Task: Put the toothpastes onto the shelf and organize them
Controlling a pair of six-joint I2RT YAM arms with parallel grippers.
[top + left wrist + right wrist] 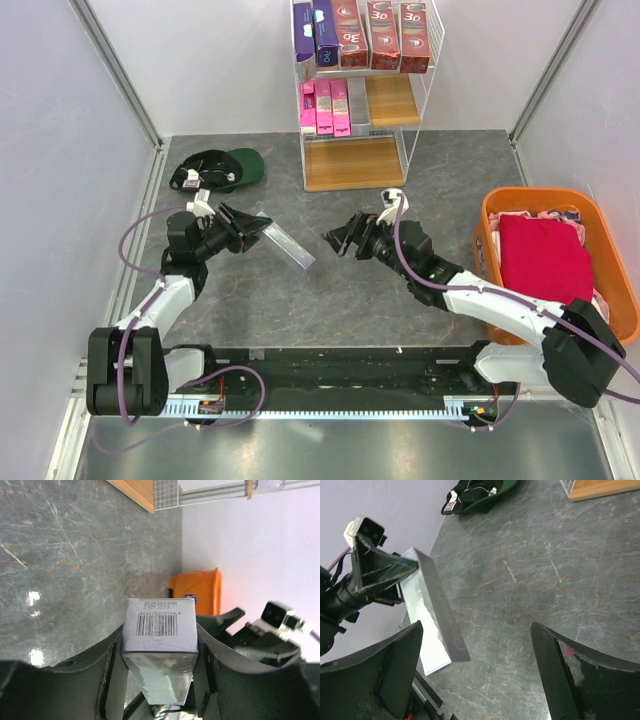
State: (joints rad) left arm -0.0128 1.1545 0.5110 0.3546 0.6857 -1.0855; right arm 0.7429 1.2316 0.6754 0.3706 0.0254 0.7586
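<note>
Left fingers (107,665) are closed tight on a silver-grey carton (159,630), 1 finger on each long side, barcode end facing the wrist cam. In the top view the carton (288,247) sticks out from them toward the middle of the surface (400,290), tilted w/ its far end lower (can't tell if that end touches down).

Right fingers (395,665) are spread wide w/ nothing btwn them. They point at the carton's far end from nearby, w/ a gap in between.

The shelf (352,163) stands at the far edge. Its top board carries 5 upright boxes: 2 purple cartons (314,35) on the left, 3 dark red cartons (383,35) w/ "3D" print on the right. The mid board has pink cartons (323,108) at its left side.

A green cap (235,165) lies far left of the shelf. An orange basket (487,215) sits on the right w/ a red cloth (540,255) in it.
</note>
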